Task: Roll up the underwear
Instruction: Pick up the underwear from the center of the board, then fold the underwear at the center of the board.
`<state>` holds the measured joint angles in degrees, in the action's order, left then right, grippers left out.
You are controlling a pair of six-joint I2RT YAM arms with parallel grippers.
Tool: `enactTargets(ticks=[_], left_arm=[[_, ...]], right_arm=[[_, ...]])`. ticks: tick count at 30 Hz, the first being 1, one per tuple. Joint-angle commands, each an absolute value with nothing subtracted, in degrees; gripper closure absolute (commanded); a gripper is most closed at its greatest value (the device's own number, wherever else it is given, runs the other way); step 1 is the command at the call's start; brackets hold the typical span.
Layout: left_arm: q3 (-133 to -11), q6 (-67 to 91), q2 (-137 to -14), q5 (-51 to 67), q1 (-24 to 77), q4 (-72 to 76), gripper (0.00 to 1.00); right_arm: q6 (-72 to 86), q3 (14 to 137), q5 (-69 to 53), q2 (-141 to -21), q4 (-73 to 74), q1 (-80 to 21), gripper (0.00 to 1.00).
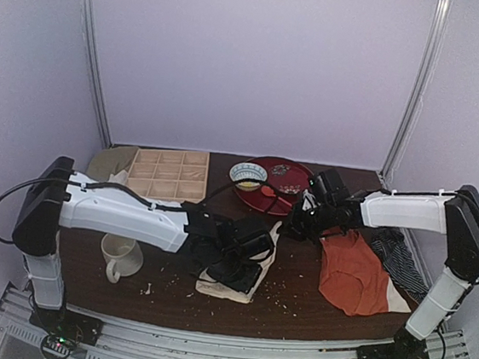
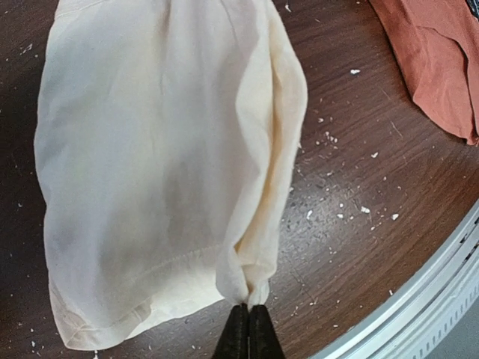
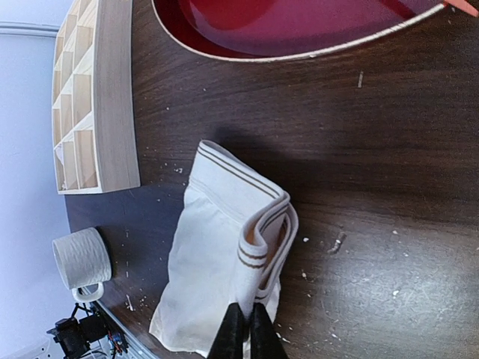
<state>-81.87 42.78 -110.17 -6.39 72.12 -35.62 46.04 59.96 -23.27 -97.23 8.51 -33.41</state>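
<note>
near the middle of the dark wooden desk [image 1: 311,316], the underwear [image 2: 150,164] lay partly folded, a cream cloth with brown stripes on its waistband. the left gripper [image 2: 248,308] had its fingers pressed together on a bunched corner at the hem end, where the fabric gathered into a narrow pleat right at the tips. the right gripper [image 3: 243,307] was likewise closed, pinching the doubled-over waistband, which stood up in a loop from the desk. an orange-red garment [image 1: 351,273] lay to the right, apart from the cream cloth, and a dark striped cloth [image 1: 398,256] lay just beyond it. a white mug [image 3: 81,258] stood to the left of the underwear, near it but not touching. farther back sat a wooden divided tray [image 3: 97,97] and a red plate [image 3: 299,22]. pale crumbs [image 2: 340,206] were scattered over the desk around the cloth.
</note>
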Motion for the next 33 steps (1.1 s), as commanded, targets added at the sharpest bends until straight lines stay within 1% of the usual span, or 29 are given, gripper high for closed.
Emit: enactTargets(ticks=[1,13,24,33], left_arm=[[-78.39,45.16,-105.52,-6.71,70.73,-31.63,1.00],[-70.26,47.95,-99.09,-7.20,69.28,-29.50,1.00],[-62.73,49.99,-93.53,-7.34,67.77,-27.55,1.00],[-61.06,50.45,-91.49,-7.61,67.76,-27.26,1.00]], right_arm=[[44.72,64.66,-20.71,-99.98,12.82,-35.32,1.00],[42.91,76.43,-18.04,-107.17,19.09,-39.55,1.00],[42.68,82.70,-17.01,-112.73,21.64,-41.21,1.00],[42.31,88.04,-17.06,-115.84,23.46,-43.21,1.00]])
